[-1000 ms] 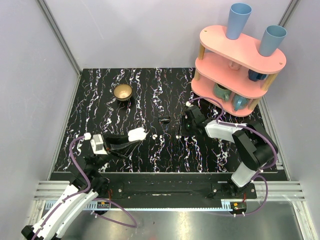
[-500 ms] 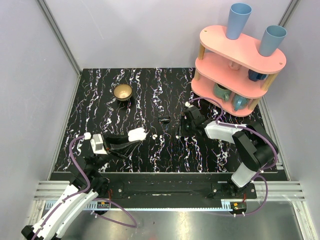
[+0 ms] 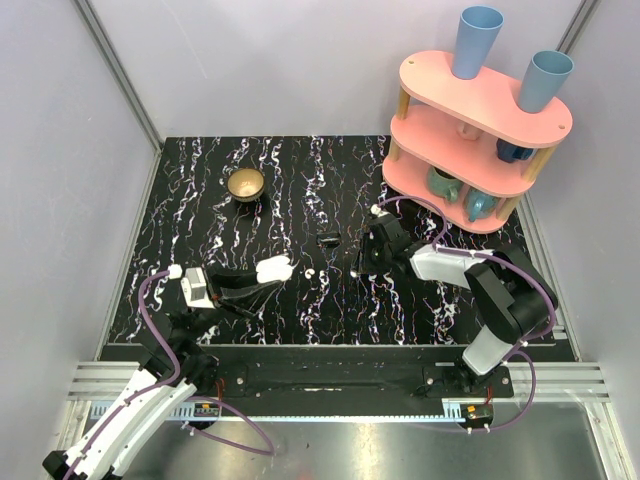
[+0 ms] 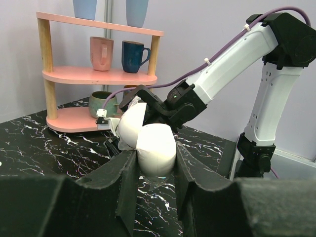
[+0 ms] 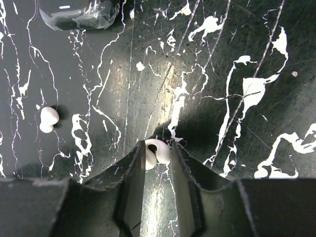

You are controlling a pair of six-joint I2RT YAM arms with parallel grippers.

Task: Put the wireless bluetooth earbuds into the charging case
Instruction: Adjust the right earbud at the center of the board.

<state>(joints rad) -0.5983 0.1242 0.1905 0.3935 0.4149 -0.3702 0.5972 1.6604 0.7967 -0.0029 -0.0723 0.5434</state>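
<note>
One tiny glossy white plastic earbud (image 5: pixel 157 152) was pinched between the narrowed right jaws on the black marbled counter (image 5: pixel 237 74). The open white oval charging case (image 4: pixel 155 148) was clamped in the left jaws.

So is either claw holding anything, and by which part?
Left claw clamps the charging case by the sides of its base. Right claw straddles one earbud on the table; pinched or not, I cannot tell.
</note>
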